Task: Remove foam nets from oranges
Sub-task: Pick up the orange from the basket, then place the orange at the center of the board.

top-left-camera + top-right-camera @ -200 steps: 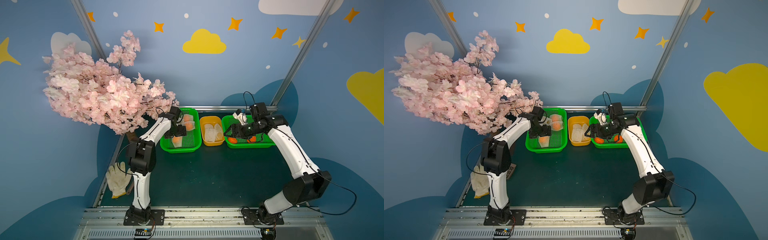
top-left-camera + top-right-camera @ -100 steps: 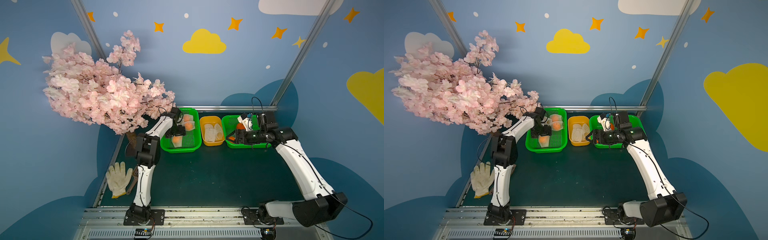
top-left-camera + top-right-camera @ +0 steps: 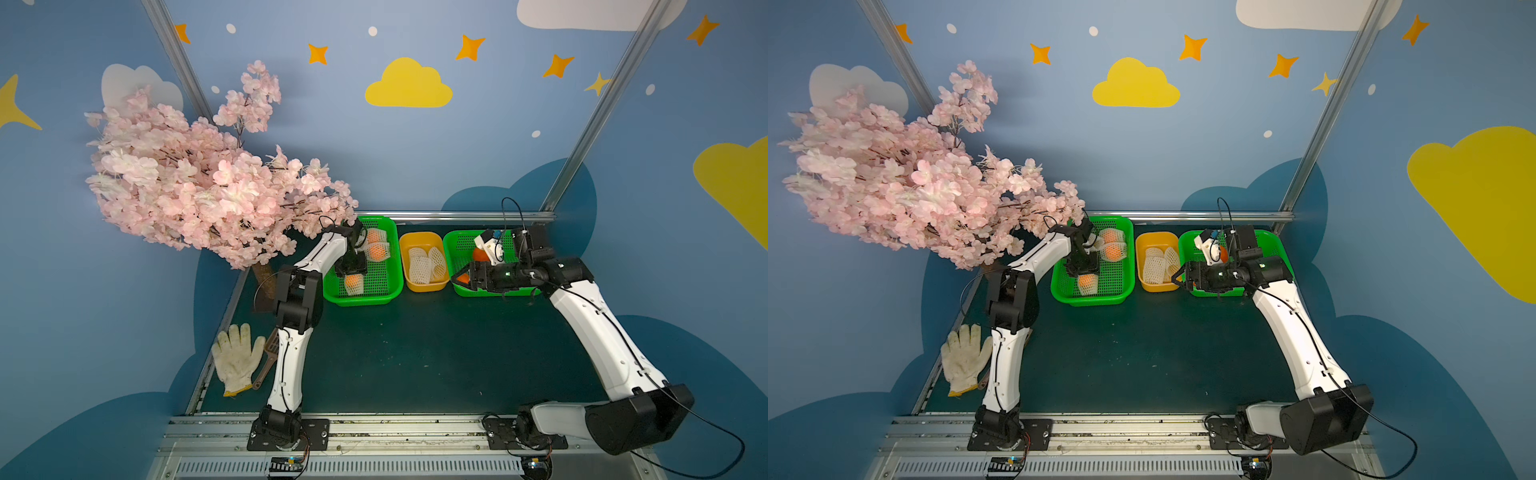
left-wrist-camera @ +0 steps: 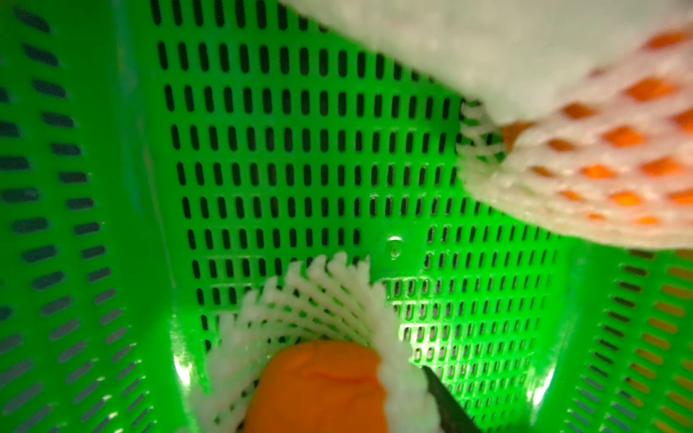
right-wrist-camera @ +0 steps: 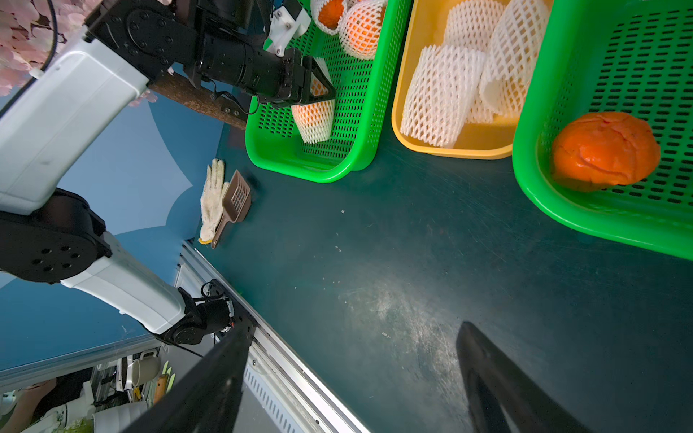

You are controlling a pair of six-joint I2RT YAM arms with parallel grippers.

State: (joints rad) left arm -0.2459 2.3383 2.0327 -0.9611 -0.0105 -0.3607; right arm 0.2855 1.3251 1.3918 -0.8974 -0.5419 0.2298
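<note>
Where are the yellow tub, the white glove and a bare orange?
yellow tub [image 3: 424,286], in a top view, on its near wall.
white glove [image 3: 236,362], in a top view, on the palm.
bare orange [image 5: 604,150], right wrist view, middle of its skin.

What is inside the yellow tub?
Empty white foam nets, about three, lie piled in the yellow tub. Whatever is beneath them, and most of its floor, is covered.

Blue walls carried painted yellow clouds, orange stars and white clouds. Aluminium posts framed the corner. The dark green bench lay evenly lit, beside a pink blossom tree.
</note>
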